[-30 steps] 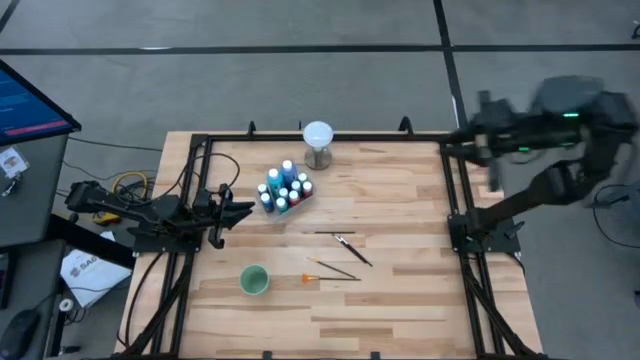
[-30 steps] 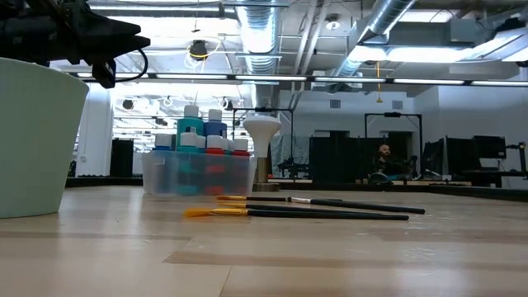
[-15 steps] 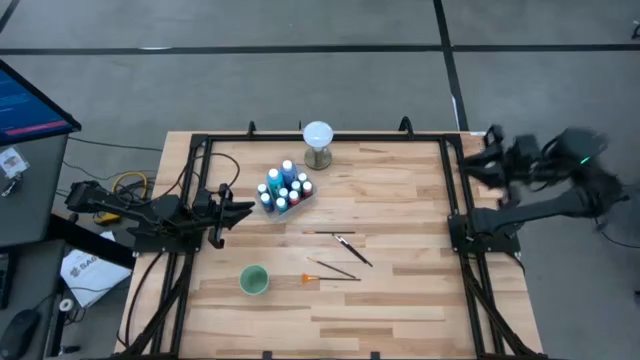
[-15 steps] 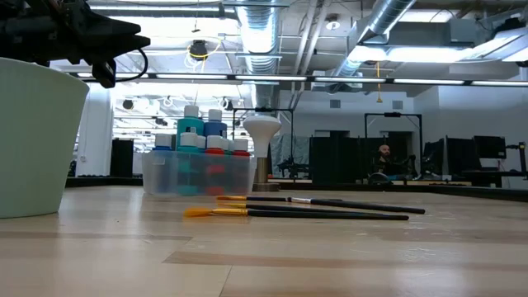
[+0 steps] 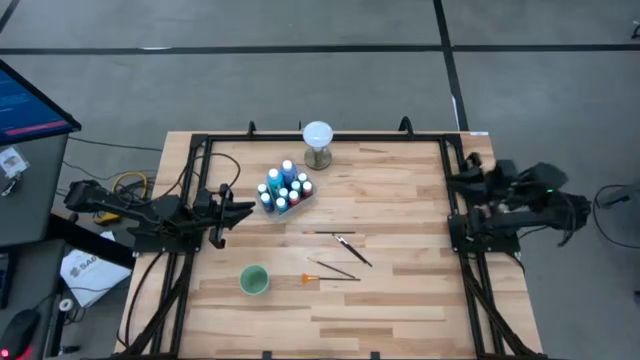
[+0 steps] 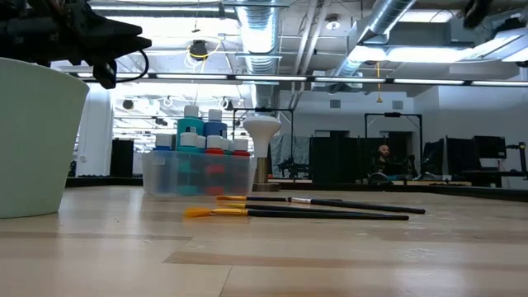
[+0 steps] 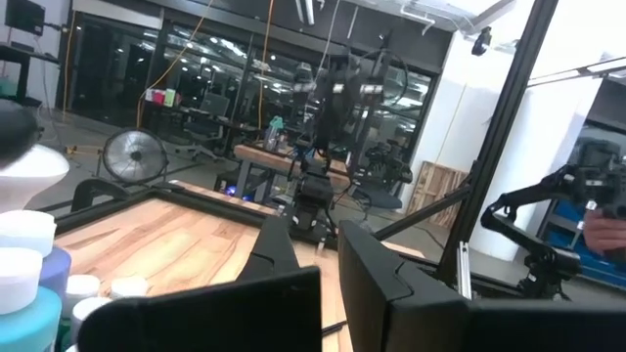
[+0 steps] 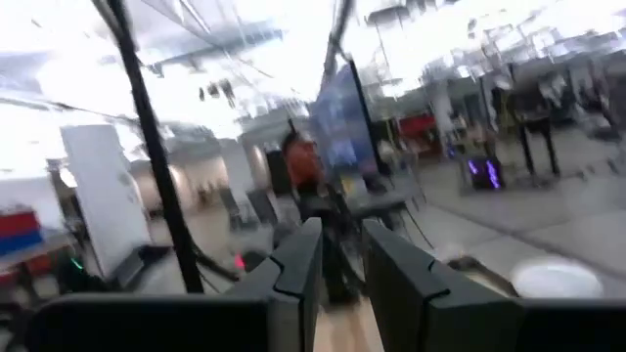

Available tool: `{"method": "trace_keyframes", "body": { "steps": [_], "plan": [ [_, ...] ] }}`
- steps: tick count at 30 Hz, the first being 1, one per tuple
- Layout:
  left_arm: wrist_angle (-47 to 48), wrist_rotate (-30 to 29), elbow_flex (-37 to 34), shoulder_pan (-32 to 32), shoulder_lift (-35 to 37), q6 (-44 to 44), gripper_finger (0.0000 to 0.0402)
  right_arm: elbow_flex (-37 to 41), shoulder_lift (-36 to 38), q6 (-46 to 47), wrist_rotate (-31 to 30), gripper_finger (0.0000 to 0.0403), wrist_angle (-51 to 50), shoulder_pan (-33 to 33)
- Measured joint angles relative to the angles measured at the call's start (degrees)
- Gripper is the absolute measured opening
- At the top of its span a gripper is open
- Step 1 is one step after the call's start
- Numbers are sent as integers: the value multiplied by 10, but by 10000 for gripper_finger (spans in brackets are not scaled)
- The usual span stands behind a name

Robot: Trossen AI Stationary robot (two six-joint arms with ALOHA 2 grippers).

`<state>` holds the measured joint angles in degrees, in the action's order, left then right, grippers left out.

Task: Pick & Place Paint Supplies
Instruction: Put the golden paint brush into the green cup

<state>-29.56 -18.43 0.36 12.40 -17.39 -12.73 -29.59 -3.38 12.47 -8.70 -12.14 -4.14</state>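
Ten or so white-capped paint bottles [image 5: 284, 188] are clustered toward the wooden bench's [image 5: 400, 240] far-left part; labels cannot be read. Thin dark-handled brushes [image 5: 342, 256] lie mid-bench. Left gripper [image 5: 243, 208], jaws closed and empty, is parked at the left edge; right gripper [image 5: 462, 180], slightly parted, empty, at the right edge.

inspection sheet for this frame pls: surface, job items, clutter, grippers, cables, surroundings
Surface: wooden table, black frame rails along its sides.
Job's things: paint bottles grouped in a clear bin; brushes lying loose mid-table, the orange-tipped brush nearest the green cup.
Clutter: white globe on stand at the far edge.
Grippers: left gripper shut, empty, at the left side beside the bottles; right gripper at the right table edge, holding nothing, fingers with a narrow gap in the wrist view.
Cables: yellow and black cables off the left edge.
Surroundings: monitor at left; a person far behind the table.
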Motion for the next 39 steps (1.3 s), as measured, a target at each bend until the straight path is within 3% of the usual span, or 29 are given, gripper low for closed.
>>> {"method": "trace_keyframes", "body": {
  "steps": [2, 7, 16, 22, 39],
  "plan": [
    [-4, -1, 0, 0, -6, 0, 1, 17, 1, 9, -5, 71, -27, 1],
    [-10, -1, 0, 0, -19, 0, 1, 58, 15, 20, -4, 71, 15, 1],
    [-14, 0, 0, 0, -21, 0, 1, 202, 31, 41, -4, 71, 176, 1],
    [-14, 0, 0, 0, -25, 0, 1, 286, 31, 105, -4, 71, 263, 1],
    [-17, 0, 0, 0, -25, 0, 1, 291, 28, 125, -4, 71, 237, 13]
  ]
}}
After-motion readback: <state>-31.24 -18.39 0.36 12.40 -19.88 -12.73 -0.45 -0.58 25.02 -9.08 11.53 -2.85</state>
